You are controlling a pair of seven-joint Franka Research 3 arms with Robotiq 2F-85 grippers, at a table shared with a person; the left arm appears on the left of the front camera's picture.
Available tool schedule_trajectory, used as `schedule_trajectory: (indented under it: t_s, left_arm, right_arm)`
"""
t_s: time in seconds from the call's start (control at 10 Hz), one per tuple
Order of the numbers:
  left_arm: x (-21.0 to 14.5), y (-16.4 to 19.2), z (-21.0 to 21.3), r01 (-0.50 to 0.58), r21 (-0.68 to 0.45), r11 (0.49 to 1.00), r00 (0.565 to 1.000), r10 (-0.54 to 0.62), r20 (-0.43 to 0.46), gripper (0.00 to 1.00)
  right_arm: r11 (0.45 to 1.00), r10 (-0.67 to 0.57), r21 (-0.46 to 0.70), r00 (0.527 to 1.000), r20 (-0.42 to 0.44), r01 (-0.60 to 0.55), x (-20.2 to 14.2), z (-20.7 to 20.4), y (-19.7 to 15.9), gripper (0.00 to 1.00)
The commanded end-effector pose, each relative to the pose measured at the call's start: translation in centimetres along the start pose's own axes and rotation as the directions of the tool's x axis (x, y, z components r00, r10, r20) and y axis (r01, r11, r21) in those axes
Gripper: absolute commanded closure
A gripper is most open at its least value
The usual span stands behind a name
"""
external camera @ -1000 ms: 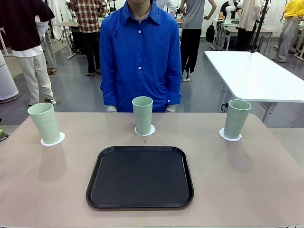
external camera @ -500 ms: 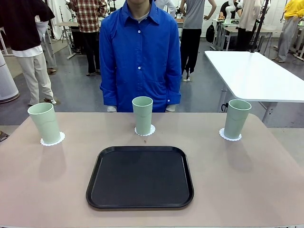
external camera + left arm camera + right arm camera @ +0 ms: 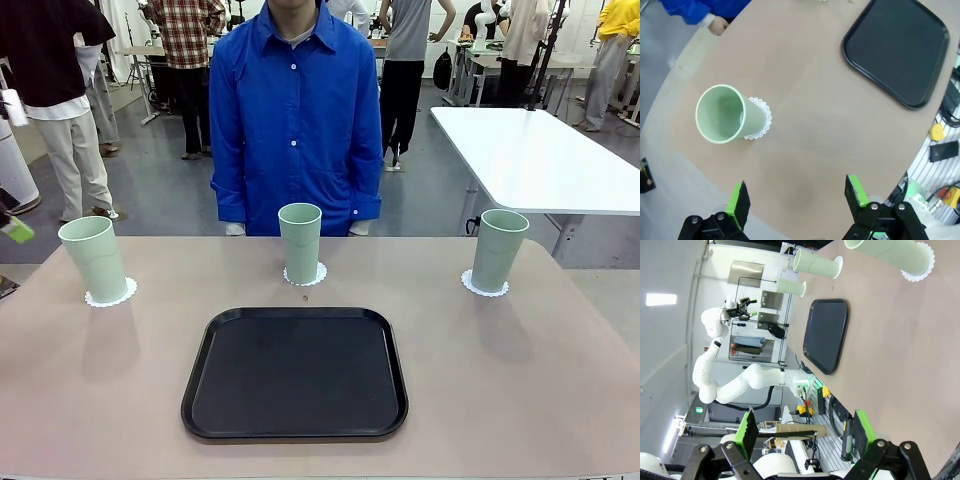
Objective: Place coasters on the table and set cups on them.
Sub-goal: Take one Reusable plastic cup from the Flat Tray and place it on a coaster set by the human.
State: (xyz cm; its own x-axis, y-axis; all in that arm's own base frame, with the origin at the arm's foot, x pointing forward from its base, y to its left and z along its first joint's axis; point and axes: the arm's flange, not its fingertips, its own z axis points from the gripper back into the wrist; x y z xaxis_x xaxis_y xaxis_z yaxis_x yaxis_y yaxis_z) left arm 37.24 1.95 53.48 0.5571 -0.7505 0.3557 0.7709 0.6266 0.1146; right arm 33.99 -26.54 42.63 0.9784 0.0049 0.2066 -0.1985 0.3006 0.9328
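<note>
Three mint-green cups stand upright on the table (image 3: 520, 380), each on a white lacy coaster: the left cup (image 3: 92, 258) on its coaster (image 3: 110, 293), the middle cup (image 3: 299, 243) on its coaster (image 3: 304, 275), the right cup (image 3: 497, 250) on its coaster (image 3: 484, 286). My left gripper (image 3: 797, 197) hangs open above the table edge, well apart from the left cup (image 3: 725, 114) and coaster (image 3: 762, 120). My right gripper (image 3: 805, 432) is open and holds nothing, high off the table, far from the nearest cup (image 3: 890, 255) and coaster (image 3: 922, 262).
A black tray (image 3: 295, 372) lies bare at the table's near middle. A person in a blue shirt (image 3: 296, 120) stands at the far edge, arms down. A green finger pad (image 3: 17, 230) shows at the picture's left edge. A white table (image 3: 540, 155) stands at back right.
The green pad at the left edge of the front view has risen to above the left cup's rim. Cups, coasters and tray have not moved.
</note>
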Motion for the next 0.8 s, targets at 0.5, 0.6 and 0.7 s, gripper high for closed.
schedule_trajectory:
  t_s: [0.5,0.6,0.7]
  left_arm:
    - [2.1,-0.6,-3.2,-0.015,-0.003,1.0,0.998,0.015,-0.064,0.0]
    - [2.1,-0.6,-3.2,-0.015,-0.003,1.0,0.998,0.015,-0.064,0.0]
    - [2.1,-0.6,-3.2,-0.015,-0.003,1.0,0.998,0.015,-0.064,0.0]
  right_arm:
    - [1.0,-0.01,-0.003,1.0,-0.003,0.01,-0.1,0.1,0.2,0.0]
    - [1.0,-0.01,-0.003,1.0,-0.003,0.01,-0.1,0.1,0.2,0.0]
    - [1.0,-0.01,-0.003,1.0,-0.003,0.01,-0.1,0.1,0.2,0.0]
